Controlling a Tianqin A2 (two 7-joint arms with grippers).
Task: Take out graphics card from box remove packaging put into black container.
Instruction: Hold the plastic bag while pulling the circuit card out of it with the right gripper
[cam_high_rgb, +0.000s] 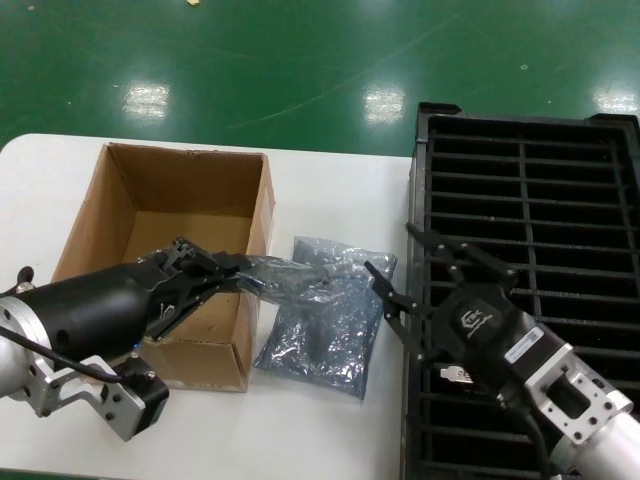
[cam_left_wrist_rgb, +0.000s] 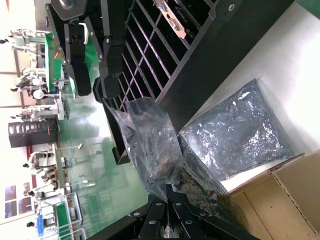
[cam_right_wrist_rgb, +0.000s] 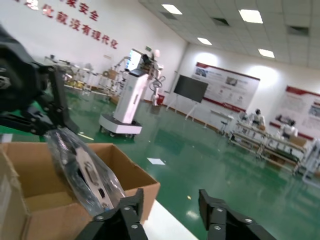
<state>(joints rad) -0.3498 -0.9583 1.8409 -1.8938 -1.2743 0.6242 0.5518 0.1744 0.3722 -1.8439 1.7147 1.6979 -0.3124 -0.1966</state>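
Cardboard, brown and corrugated, forms the open rectangular box (cam_high_rgb: 165, 215) on the white table (cam_high_rgb: 330, 420), and the left gripper (cam_high_rgb: 228, 272) reaches across its near right corner, fingers closed on one end of a translucent grey-silver crinkly anti-static bag (cam_high_rgb: 285, 275). That bag juts out level past the carton wall toward the right gripper (cam_high_rgb: 400, 275), apparently so its free end can be taken from the other side. In the right wrist view a dark flat graphics card with a silver port bracket (cam_right_wrist_rgb: 92, 182) shows through the plastic, so the card is lifted out of the carton but not unwrapped yet. The right gripper hangs over the near left edge of the large black plastic slotted tray (cam_high_rgb: 560, 200), just beside the bag's free end, its fingers spread apart and empty. My reading is that it is set to pinch the far end so the two arms can pull the wrapper off.

Counting: one carton, one black tray, two grippers. One bag is held; under it a flattened heap of grey bags (cam_high_rgb: 320, 340) lies on the table between carton and tray, at least one, the exact number unclear. The left wrist view shows at least one bare card (cam_left_wrist_rgb: 170, 20) already standing in a tray slot.
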